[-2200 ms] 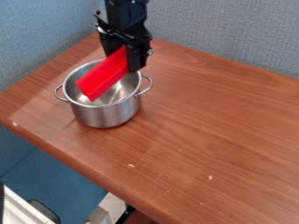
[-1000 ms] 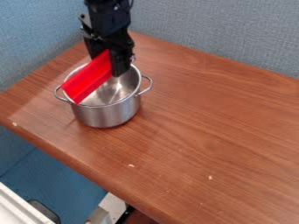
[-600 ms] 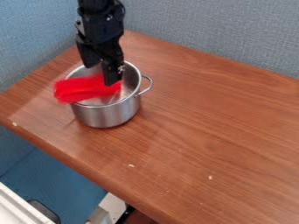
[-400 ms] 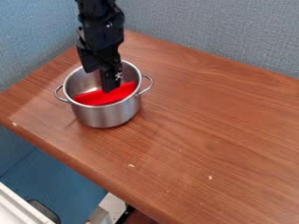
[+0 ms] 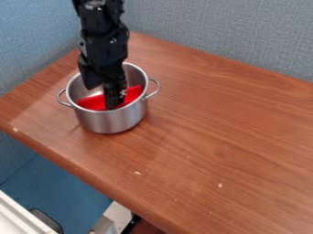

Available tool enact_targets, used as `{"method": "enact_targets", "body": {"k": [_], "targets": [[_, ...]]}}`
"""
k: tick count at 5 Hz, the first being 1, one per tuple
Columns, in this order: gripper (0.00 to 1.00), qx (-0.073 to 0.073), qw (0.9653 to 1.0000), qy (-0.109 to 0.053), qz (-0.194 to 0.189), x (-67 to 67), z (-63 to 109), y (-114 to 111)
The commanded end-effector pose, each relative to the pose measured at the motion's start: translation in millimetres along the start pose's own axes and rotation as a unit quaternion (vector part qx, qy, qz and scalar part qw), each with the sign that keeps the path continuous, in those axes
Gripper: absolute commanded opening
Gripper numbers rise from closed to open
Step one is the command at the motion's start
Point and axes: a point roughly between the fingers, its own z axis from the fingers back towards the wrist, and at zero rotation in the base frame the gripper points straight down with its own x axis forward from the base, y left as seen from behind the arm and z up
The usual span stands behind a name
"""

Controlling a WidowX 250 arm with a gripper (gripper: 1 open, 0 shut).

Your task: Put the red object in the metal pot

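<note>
The red object [image 5: 98,102] lies flat inside the metal pot [image 5: 113,117], directly under the hand [image 5: 113,95], whose fingers are spread and hold nothing.

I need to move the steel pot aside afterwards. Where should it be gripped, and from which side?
Grip the metal pot by its right loop handle or the rim beside it, coming from above. The straight shiny wall looks too wide and slippery; the pincer occupies its inside now, above the red object.

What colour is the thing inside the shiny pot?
Bright red. The red object lies inside the metal pot, seen in the camera view.
</note>
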Motion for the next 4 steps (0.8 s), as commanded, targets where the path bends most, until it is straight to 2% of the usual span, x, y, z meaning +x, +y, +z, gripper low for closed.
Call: {"method": "enact_targets", "body": {"k": [1,2,3,4], "targets": [[1.00,0.007,0.9999,-0.003,0.007,4.6,-2.6,2.1],[1.00,0.002,0.9997,0.009,0.022,5.4,-15.9,2.5],[0.00,0.004,0.9991,0.012,0.041,3.9,-19.7,0.9],[0.00,0.002,0.9981,0.012,0.060,0.0,-17.6,-1.3]]}}
